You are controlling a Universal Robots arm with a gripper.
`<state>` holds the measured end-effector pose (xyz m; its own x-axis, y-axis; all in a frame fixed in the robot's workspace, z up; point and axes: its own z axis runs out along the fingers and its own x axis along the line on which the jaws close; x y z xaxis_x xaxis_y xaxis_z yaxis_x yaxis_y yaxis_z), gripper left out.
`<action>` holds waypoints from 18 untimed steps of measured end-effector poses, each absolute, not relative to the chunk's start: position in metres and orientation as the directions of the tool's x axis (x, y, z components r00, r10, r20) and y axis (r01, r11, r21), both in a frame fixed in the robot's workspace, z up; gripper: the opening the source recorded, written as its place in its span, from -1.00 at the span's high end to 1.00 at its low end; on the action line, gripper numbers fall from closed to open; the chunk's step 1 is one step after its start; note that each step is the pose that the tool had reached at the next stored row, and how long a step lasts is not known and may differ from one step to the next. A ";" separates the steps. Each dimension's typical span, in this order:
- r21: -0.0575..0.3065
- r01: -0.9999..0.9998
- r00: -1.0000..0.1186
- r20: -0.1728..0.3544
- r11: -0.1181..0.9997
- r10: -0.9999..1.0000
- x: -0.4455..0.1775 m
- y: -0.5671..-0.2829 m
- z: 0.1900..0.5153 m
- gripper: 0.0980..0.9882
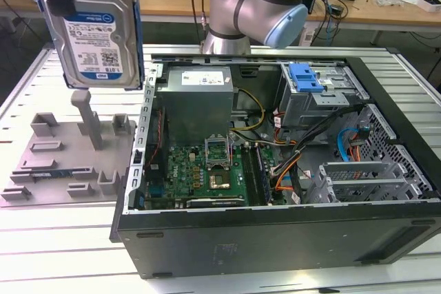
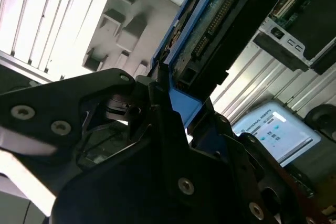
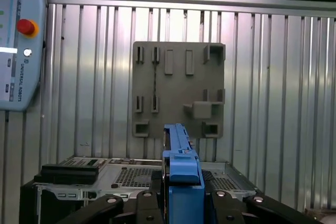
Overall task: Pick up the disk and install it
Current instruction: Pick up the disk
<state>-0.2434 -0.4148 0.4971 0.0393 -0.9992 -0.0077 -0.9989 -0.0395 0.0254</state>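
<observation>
Holding the disk (image 1: 96, 32) upright, my gripper (image 3: 181, 200) clamps its blue frame; I see it hanging above the grey fixture (image 1: 62, 156), beside the open case (image 1: 275, 239).

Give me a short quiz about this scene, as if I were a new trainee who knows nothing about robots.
1. True or false: the disk already sits inside the open computer case.
2. In the exterior view, what lies below the disk? A) a keyboard B) the grey fixture plate C) a green mat
3. What holds the disk by its blue frame?
Key: 1. False: it hangs in the air, outside the case. 2. B. 3. The gripper, its fingers shut on the frame.
</observation>
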 end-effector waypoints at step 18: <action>0.042 -0.998 0.039 -0.008 -0.040 -0.999 -0.157 -0.454 0.498 0.39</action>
<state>-0.1571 -0.4536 0.4981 0.0395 -0.9992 -0.0083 -0.9983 -0.0398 0.0424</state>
